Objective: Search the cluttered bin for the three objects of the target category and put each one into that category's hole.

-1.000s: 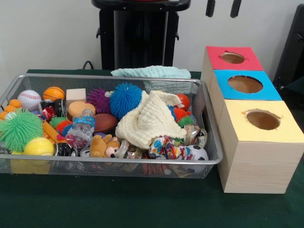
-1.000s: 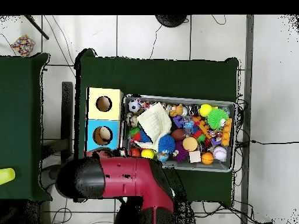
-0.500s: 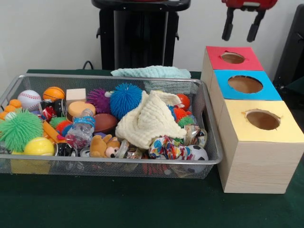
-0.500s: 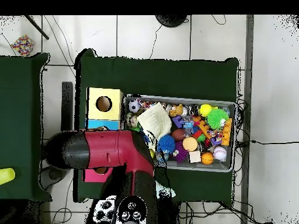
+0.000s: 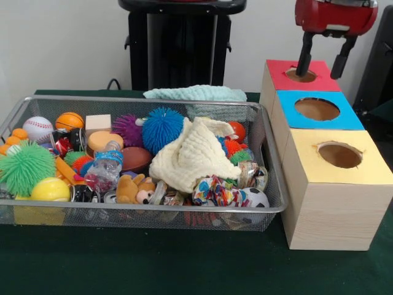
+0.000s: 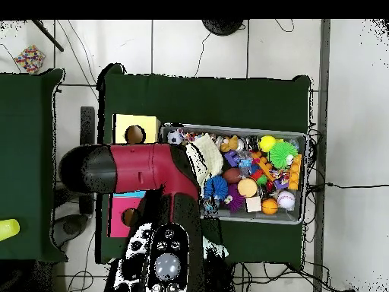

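1. Green cloth covers the table (image 5: 184, 270); a pale wall stands behind it in the front view, and the overhead view shows a tiled floor around it with cables running across.
2. A wire mesh bin (image 5: 270, 184) takes up the table's left and middle in the front view, heaped with toys.
3. At the bin's left end lie a baseball (image 5: 38, 128), a small basketball (image 5: 69, 120), a green spiky ball (image 5: 26, 167) and a yellow tennis ball (image 5: 50, 189).
4. Near the bin's middle sit a blue spiky ball (image 5: 163, 128) and a purple spiky ball (image 5: 127, 128) side by side, with a cream knitted cloth (image 5: 193, 157) spread just to their right.
5. Along the bin's front edge are a small teddy bear (image 5: 134, 189), a clear plastic bottle (image 5: 105, 167) and a little soccer ball (image 5: 256, 198).
6. A wooden box (image 5: 325, 209) stands at the table's right edge, touching or just beside the bin, with three holes in its top: a red panel (image 5: 301, 75) farthest back, a blue panel (image 5: 319, 109) in the middle, a yellow panel (image 5: 341, 157) nearest.
7. The gripper (image 5: 323, 58) hangs over the blue panel, its two black fingers (image 5: 304, 55) spread apart with nothing between them.
8. Only the front view shows those fingers; from overhead the red and black arm (image 6: 144, 171) covers the blue panel, part of the red one and the bin's nearest end.
9. The overhead view alone shows a second green table (image 6: 26, 163) well apart at the side.
10. No readable writing or brand shows on anything.
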